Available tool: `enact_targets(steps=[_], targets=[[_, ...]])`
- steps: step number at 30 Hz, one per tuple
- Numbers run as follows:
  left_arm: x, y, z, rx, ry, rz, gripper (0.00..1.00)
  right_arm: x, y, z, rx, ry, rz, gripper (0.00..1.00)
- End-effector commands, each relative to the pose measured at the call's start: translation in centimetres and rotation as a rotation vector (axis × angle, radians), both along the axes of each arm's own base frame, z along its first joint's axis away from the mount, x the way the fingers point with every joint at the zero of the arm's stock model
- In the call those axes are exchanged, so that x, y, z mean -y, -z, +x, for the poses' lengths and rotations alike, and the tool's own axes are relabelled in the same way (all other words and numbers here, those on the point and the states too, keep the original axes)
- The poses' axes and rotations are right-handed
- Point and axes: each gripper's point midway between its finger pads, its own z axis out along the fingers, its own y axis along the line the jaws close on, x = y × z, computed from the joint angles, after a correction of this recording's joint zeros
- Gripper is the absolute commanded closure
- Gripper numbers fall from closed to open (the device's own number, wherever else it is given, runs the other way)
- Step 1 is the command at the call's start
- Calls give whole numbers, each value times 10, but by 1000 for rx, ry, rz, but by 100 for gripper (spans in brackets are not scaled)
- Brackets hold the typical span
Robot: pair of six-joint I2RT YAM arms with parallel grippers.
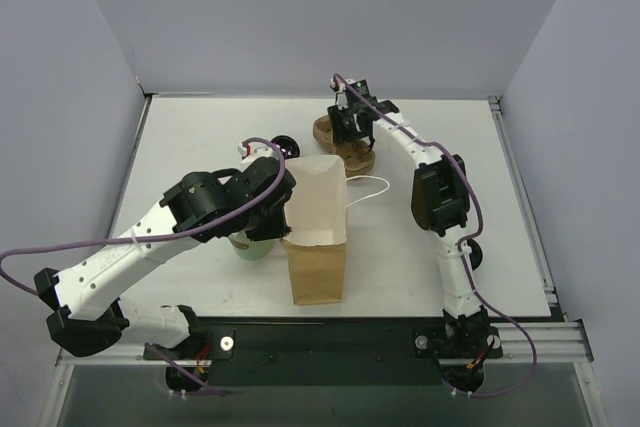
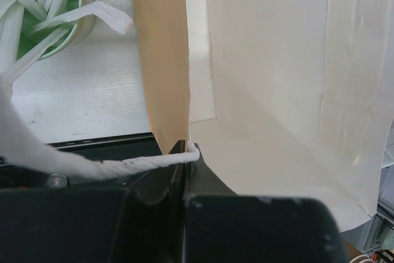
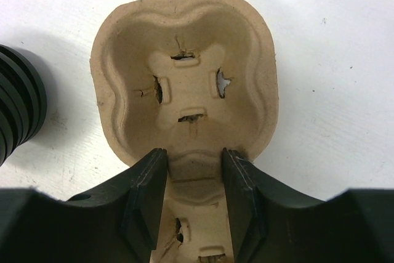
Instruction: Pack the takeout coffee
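Left tool [image 2: 186, 151]: is pinching the wall of the paper bag [image 2: 160, 60].
Right tool [image 3: 194, 155]: is straddling the waist of the pulp carrier [image 3: 184, 41]; whether gripping, cannot tell.

— What is the cup carrier [image 3: 184, 78] made of?
— Moulded pulp: tan, matt and fibrous, with ragged edges at its slots. The table [image 3: 345, 41] is white, matt and finely grained.
— And the paper bag [image 1: 318, 272]?
— Brown kraft outside and smooth white inside. Its handle [image 2: 141, 164] is twisted white paper cord. The takeout coffee [image 3: 18, 103] has a ribbed black wall with a dull sheen.
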Motion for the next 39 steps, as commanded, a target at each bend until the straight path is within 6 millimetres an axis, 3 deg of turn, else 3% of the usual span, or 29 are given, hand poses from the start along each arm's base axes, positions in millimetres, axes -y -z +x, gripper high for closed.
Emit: enact_targets(steps=[1,11,19,22,27,29,32,39], targets=[[9,-16,5,36,-17,-81,98,14,-46,1,50,22,8,63],[11,-9,6,33,-15,-92,99,26,-86,12,105,60,91,65],[11,-8,5,37,-14,-97,98,23,-107,16,145,63,139,65],[10,-7,5,36,-17,-96,99,24,-107,19,157,69,137,65],[7,-6,3,33,-19,-101,99,22,-81,24,166,48,85,64],[6,-6,2,34,-19,-101,99,23,-79,23,165,45,75,64],[4,-7,1,34,-20,-101,99,23,-83,25,179,48,70,64],[2,-9,1,42,-19,-100,99,24,-117,27,239,61,87,62]])
